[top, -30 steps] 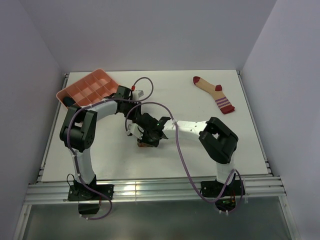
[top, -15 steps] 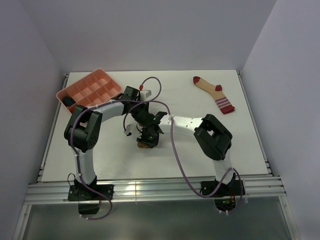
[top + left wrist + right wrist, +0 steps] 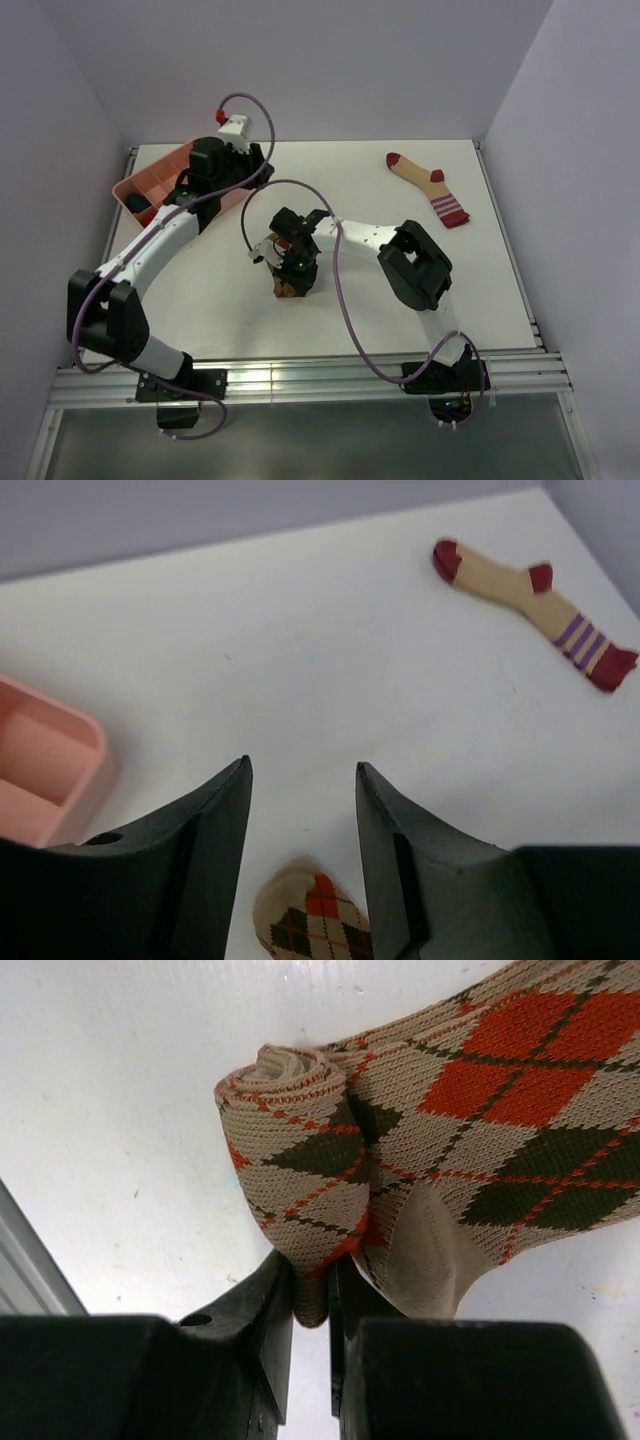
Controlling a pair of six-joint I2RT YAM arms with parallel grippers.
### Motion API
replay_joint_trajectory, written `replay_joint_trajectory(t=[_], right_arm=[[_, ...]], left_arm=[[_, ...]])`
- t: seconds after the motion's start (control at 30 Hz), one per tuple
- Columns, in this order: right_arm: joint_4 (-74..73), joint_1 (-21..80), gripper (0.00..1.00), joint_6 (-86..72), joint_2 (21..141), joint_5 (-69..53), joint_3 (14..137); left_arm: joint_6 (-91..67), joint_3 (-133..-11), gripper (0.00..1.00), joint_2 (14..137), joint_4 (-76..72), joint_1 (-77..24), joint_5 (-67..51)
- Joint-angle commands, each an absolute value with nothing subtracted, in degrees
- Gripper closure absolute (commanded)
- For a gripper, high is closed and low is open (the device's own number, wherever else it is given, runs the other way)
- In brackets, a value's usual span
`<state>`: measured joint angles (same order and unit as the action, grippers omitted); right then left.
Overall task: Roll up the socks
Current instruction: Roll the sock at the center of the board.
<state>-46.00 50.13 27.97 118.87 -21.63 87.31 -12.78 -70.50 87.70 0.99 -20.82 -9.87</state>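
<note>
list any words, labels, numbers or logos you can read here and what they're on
None readable. The argyle sock, the striped sock and the pink tray show only pattern or plain colour; the left arm and right arm show no legible marking at this size.

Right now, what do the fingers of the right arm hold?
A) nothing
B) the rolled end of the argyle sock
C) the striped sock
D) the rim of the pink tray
B: in the right wrist view the fingers of the right arm pinch the rolled end of the argyle sock, while the striped sock lies flat, far from them.
</note>
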Motion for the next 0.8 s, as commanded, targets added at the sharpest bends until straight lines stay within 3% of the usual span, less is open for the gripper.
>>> replay_joint_trajectory(t=[0.0, 0.27, 0.47, 0.63, 0.77], right_arm=[[-53.0, 50.4, 1.00, 28.1, 125.5, -22.5, 88.2], [-61.3, 49.3, 1.00, 30.8, 130.5, -26.6, 95.7], [-69.3, 47.5, 1.00, 34.0, 136.0, -30.0, 102.4], [-74.4, 44.6, 1.00, 34.4, 141.2, -30.3, 108.7], [-74.5, 43.9, 1.00, 34.6, 141.6, -30.5, 109.4]], left_arm=[[-11.4, -69.4, 0.49, 80.2, -1.8, -19.2, -9.0], [-5.4, -46.8, 0.47, 53.0, -5.4, -19.3, -14.2], [-0.8, -37.0, 0.46, 41.0, -0.2, -20.7, -25.6], [4.7, -34.8, 0.45, 45.0, 7.2, -26.7, -27.7], [10.4, -36.8, 0.45, 55.2, 15.1, -34.9, -25.3]])
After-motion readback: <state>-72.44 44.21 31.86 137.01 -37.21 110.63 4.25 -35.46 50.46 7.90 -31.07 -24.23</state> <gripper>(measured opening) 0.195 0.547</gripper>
